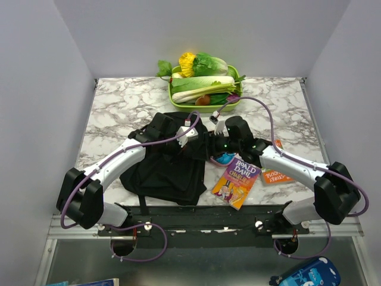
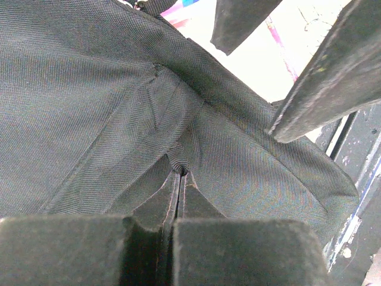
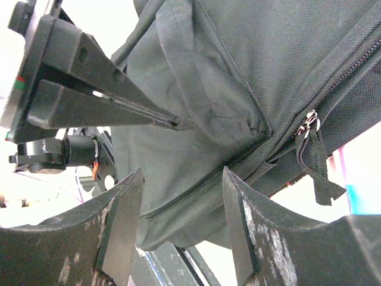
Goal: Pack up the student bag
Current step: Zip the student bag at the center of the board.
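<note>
Left gripper (image 2: pixel 180 173): arm reaching forward, jaws clamped on a fold of the bag (image 1: pixel 164 170).
Right gripper (image 3: pixel 183 179): jaws apart, close by the bag's zip side.
Bag: mid-table (image 1: pixel 113 113), left of a book (image 1: pixel 238 179).

Looks down at the black bag (image 3: pixel 238 59), filling most of the view. Just below the bag, right gripper (image 3: pixel 183 179) spread wide, the bag's bottom edge over the gap. At the bag's left side, left gripper (image 3: pixel 177 123) pinched tight on a fabric fold. Right of that fold, zip pull (image 3: pixel 308 121) with strap tab (image 3: pixel 321 173) dangling.
</note>
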Action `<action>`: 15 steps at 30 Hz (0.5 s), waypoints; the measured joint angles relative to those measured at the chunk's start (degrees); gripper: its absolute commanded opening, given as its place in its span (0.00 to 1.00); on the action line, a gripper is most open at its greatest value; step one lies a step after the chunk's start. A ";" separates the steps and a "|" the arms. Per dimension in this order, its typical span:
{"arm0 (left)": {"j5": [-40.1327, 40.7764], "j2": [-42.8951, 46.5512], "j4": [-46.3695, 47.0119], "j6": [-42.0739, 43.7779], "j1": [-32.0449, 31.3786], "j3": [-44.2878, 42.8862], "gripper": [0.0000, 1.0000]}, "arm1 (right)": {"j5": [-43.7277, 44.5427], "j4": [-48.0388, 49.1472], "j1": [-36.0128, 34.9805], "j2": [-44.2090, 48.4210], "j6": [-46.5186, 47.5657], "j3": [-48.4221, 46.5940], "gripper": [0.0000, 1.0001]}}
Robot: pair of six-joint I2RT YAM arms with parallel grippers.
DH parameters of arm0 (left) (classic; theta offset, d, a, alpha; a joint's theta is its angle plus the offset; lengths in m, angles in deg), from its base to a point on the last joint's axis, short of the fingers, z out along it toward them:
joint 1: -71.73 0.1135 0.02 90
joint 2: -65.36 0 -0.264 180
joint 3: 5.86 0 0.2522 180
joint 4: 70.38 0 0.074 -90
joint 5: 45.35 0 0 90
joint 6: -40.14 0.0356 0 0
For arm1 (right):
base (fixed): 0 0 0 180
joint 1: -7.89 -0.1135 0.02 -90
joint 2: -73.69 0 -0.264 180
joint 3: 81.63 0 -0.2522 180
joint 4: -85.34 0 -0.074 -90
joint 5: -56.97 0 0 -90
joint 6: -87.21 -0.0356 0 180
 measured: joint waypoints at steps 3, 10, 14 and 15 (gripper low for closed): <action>0.04 0.07 0.00 -0.02 0.00 0.13 0.00 | 0.04 0.07 0.00 0.90 -0.17 0.44 0.64; 0.46 0.20 -0.15 0.00 -0.04 0.44 0.00 | -1.18 -0.87 -0.17 -7.74 -0.15 -0.46 0.63; 0.61 0.17 -0.15 -0.02 -0.13 0.42 0.00 | -1.20 -1.38 -0.57 -10.95 0.07 -0.46 0.62; 0.61 0.17 -0.15 -0.02 -0.17 0.42 0.00 | -1.20 -1.33 -0.72 -11.28 0.11 -0.46 0.62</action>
